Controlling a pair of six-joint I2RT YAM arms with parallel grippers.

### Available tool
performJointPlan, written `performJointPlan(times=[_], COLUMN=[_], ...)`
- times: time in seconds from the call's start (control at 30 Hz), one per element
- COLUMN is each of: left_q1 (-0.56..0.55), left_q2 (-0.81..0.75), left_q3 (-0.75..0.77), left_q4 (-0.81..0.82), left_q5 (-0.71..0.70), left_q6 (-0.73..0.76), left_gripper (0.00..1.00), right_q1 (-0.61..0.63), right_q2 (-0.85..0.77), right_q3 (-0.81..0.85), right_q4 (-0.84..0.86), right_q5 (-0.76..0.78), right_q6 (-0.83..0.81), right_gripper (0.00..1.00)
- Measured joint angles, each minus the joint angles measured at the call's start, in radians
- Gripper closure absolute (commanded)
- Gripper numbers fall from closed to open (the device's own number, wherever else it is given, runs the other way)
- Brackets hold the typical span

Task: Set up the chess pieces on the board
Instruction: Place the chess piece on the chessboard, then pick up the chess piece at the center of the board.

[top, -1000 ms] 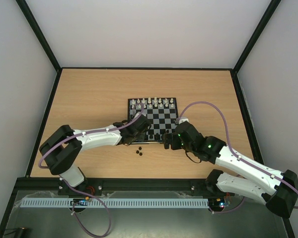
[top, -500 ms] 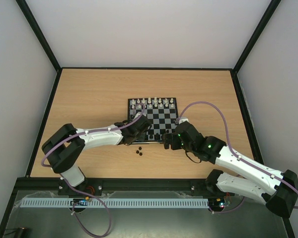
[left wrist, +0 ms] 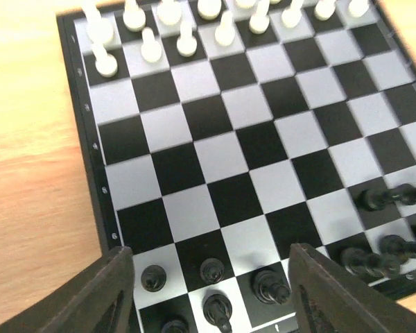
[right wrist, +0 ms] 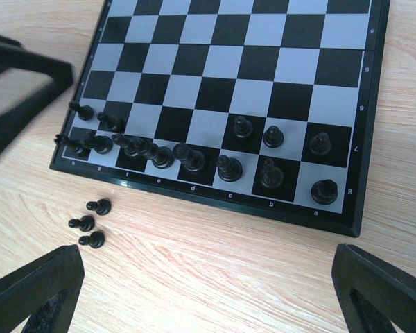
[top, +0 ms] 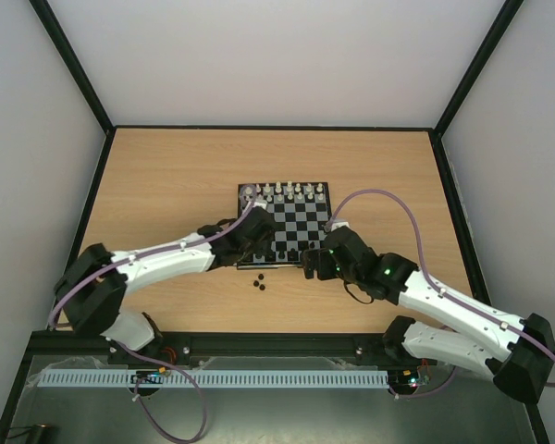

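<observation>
— Since a second ago, what has shifted?

— From above: my left arm's elbow has swung out toward the left edge of the table point(top: 166, 176). My left claw point(top: 257, 244) has risen a little and hangs over the near left corner of the board point(top: 301, 222). My right claw point(top: 311, 263) sits where it was, at the board's near edge toward its right end. White pieces point(top: 282, 192) line the far side. Three loose black pieces point(top: 259, 283) lie on the wood just in front of the board, between my two claws.

— And through your left wrist?

— My left fingers point(left wrist: 100, 295) are spread wide and grip nothing. Under the gap, black pieces point(left wrist: 213, 269) stand on the board's two nearest rows, with more off to the right. The white ones are at the far end.

— The right wrist?

— My right fingers point(right wrist: 35, 291) are also wide apart, with nothing between them. The board lies ahead, with the black pieces crowded on its two nearest rows. The three loose ones rest on the wood, near the board's left corner but apart from it.
</observation>
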Motion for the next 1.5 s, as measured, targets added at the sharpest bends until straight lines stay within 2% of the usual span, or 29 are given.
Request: performJointPlan(times=[0.13, 0.2, 0.4, 0.53, 0.7, 0.9, 1.1, 1.23, 1.33, 1.5], left_q1=[-0.014, -0.028, -0.066, -0.090, -0.165, -0.254, -0.276, -0.277, -0.277, -0.278], left_q2=[-0.106, -0.170, -0.337, -0.455, -0.529, -0.502, -0.445, -0.395, -0.340, -0.254], left_q3=[0.002, 0.002, -0.009, -0.072, -0.174, -0.238, -0.294, -0.309, -0.309, -0.308], left_q4=[-0.023, -0.043, -0.119, -0.154, -0.214, -0.239, -0.232, -0.212, -0.176, -0.115], left_q5=[-0.015, -0.023, -0.021, 0.023, 0.065, 0.071, 0.070, 0.071, 0.072, 0.076], left_q6=[-0.005, -0.021, -0.065, -0.117, -0.194, -0.270, -0.316, -0.325, -0.320, -0.303], left_gripper=[0.16, 0.02, 0.00, 0.01, 0.01, 0.14, 0.34, 0.40, 0.48, 0.53], right_q1=[0.000, 0.000, 0.000, 0.000, 0.000, 0.000, 0.000, 0.000, 0.000, 0.000], right_q2=[0.031, 0.039, 0.040, 0.040, 0.035, 0.035, 0.037, 0.038, 0.039, 0.039], right_q3=[0.000, 0.000, 0.000, 0.002, 0.002, 0.002, 0.002, 0.002, 0.002, 0.002], right_q4=[0.000, -0.001, -0.001, -0.005, -0.005, -0.005, -0.005, -0.004, -0.004, -0.004], right_q5=[-0.001, -0.001, 0.000, 0.000, 0.000, -0.001, -0.005, -0.008, -0.009, -0.012], right_q6=[0.000, 0.000, 0.001, 0.001, 0.002, 0.001, 0.001, 0.001, 0.001, 0.001], right_gripper=[0.01, 0.01, 0.01, 0.01, 0.01, 0.02, 0.01, 0.01, 0.02, 0.01])
